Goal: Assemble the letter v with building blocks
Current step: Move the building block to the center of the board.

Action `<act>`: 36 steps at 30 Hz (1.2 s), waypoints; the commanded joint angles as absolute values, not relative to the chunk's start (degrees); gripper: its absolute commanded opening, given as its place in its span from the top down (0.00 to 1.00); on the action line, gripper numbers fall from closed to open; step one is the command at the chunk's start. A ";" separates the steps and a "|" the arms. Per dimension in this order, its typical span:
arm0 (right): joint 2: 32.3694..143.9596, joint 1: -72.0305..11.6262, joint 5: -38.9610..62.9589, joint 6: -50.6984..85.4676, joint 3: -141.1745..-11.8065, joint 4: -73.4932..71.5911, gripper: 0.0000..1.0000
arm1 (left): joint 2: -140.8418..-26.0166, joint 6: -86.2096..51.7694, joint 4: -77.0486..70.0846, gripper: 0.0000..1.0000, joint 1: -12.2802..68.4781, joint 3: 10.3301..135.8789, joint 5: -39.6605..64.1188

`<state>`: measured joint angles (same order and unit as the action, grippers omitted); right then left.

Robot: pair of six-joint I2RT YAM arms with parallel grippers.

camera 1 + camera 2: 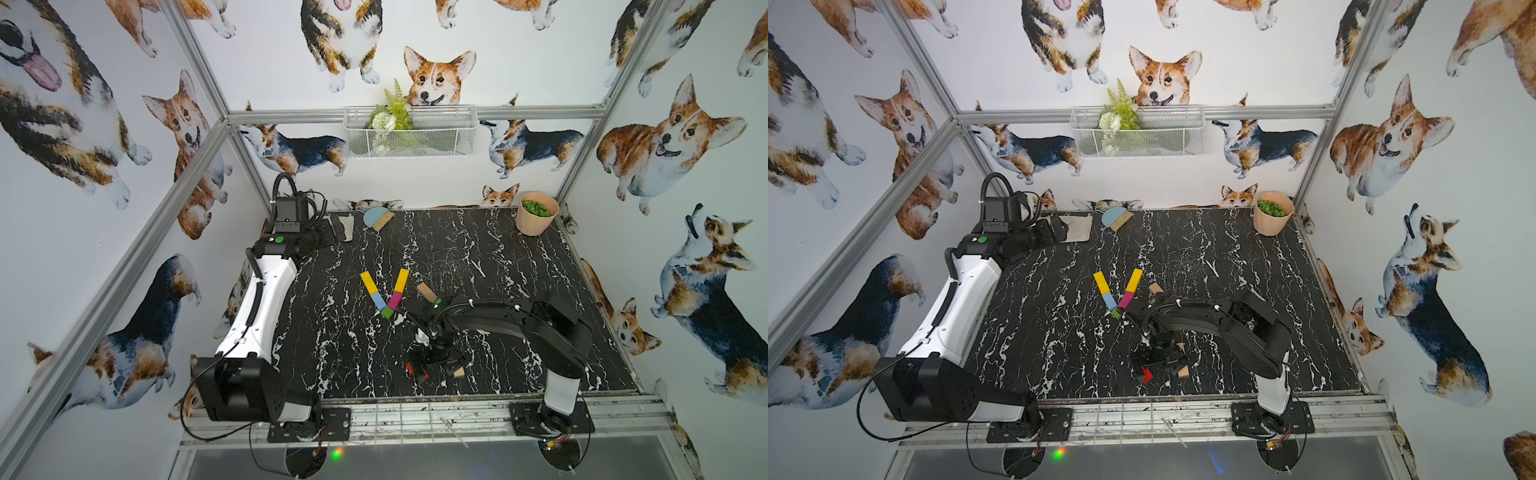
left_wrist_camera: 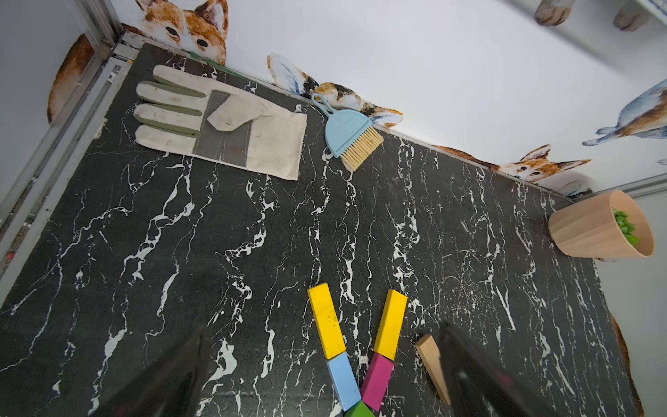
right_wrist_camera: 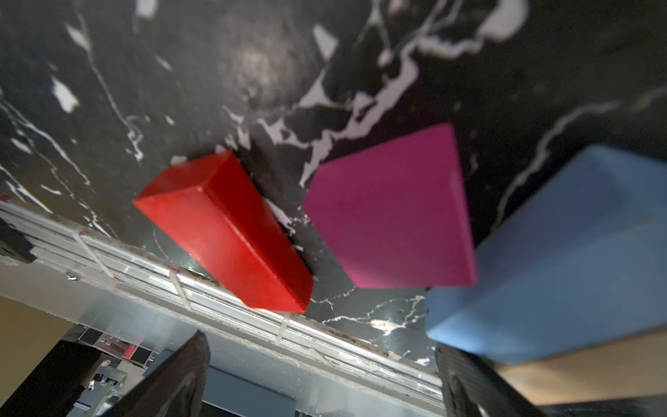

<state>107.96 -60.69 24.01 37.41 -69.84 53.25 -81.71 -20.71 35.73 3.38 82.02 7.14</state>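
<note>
Blocks already spell a readable V at the middle of the table point(image 1: 498, 270), tip toward 6 o'clock: the 11 o'clock yellow bar point(image 1: 368, 282) and the 1 o'clock yellow bar point(image 1: 401, 280) at the open ends, then a light blue block point(image 1: 378, 301) and a magenta block point(image 1: 395, 300), with a green block point(image 1: 387, 312) at the point.

I judge the step to be fetching a spare, or finishing. The right gripper point(image 3: 321, 355) hangs low near the 6 o'clock edge, jaws spread and empty, over a close cluster: red block point(image 3: 231, 231), spare magenta block point(image 3: 389, 209), spare blue block point(image 3: 556, 252) and near tan block point(image 1: 458, 372). A far tan block point(image 1: 427, 292) lies at 3 o'clock of the V. The left gripper point(image 1: 332, 232), jaws released and empty, sits at 11 o'clock above the glove point(image 2: 223, 122).

The next move calls for straddling 1 spare without nudging its neighbours.

Count: 10 blocks, being 2 yellow, 2 light blue, 2 magenta, 2 tan, 1 green and 1 red; also 1 glove, 1 brush point(image 2: 348, 133) and 1 pot point(image 2: 592, 231)
</note>
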 commanded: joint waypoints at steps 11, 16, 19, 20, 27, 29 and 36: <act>112.77 -55.97 20.49 33.81 -76.35 57.12 0.01 | -80.51 -20.13 33.75 0.00 1.73 79.46 8.23; 114.64 -54.11 19.23 32.10 -78.80 57.58 0.01 | -80.24 -19.78 33.66 0.00 1.62 79.23 8.11; 116.27 -53.74 18.16 30.82 -81.69 58.67 0.01 | -80.24 -19.82 33.48 0.00 1.51 79.02 8.34; 116.68 -53.62 17.89 30.51 -82.53 58.95 0.01 | -80.24 -19.85 33.32 0.00 1.58 78.93 8.44; 115.46 -53.09 15.47 29.08 -85.34 60.39 0.02 | -80.51 -20.08 32.74 0.00 1.45 78.66 9.01; 113.74 -53.01 13.43 28.29 -85.04 61.53 0.02 | -80.76 -20.13 32.48 0.00 1.48 78.57 9.29; 110.20 -52.91 1.52 22.68 -82.87 60.67 0.03 | -81.99 -20.82 31.05 0.00 1.44 78.18 10.53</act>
